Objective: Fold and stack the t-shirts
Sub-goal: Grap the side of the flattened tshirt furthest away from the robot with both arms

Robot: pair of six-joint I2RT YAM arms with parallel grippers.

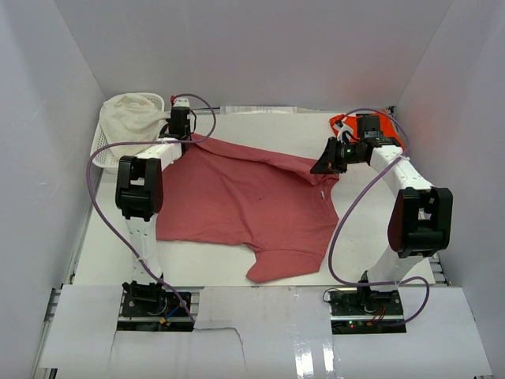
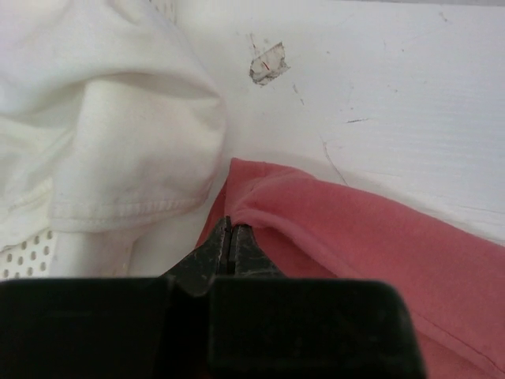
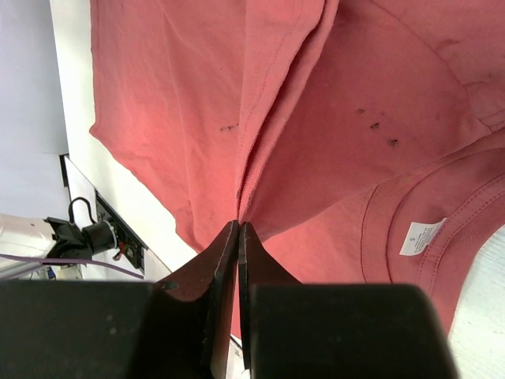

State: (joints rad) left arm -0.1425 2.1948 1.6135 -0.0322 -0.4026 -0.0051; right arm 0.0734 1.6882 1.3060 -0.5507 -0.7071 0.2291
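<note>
The large dusty rose-red t-shirt [image 1: 245, 207] lies spread across the middle of the table, one sleeve pointing toward the near edge. My left gripper [image 1: 189, 142] is shut on its far left corner, the hem pinched at the fingertips [image 2: 230, 225]. My right gripper [image 1: 322, 167] is shut on a raised fold at the shirt's far right edge [image 3: 238, 225], lifting the cloth [image 3: 316, 118] into a ridge; the neck label [image 3: 422, 235] shows below. The bright orange-red t-shirt [image 1: 342, 121] lies bunched at the far right, mostly hidden behind the right wrist.
A white lattice basket [image 1: 106, 154] stands at the far left with a white cloth [image 1: 130, 114] draped over it, close to the left gripper; that cloth [image 2: 102, 134] fills the left wrist view's upper left. White walls enclose the table on three sides.
</note>
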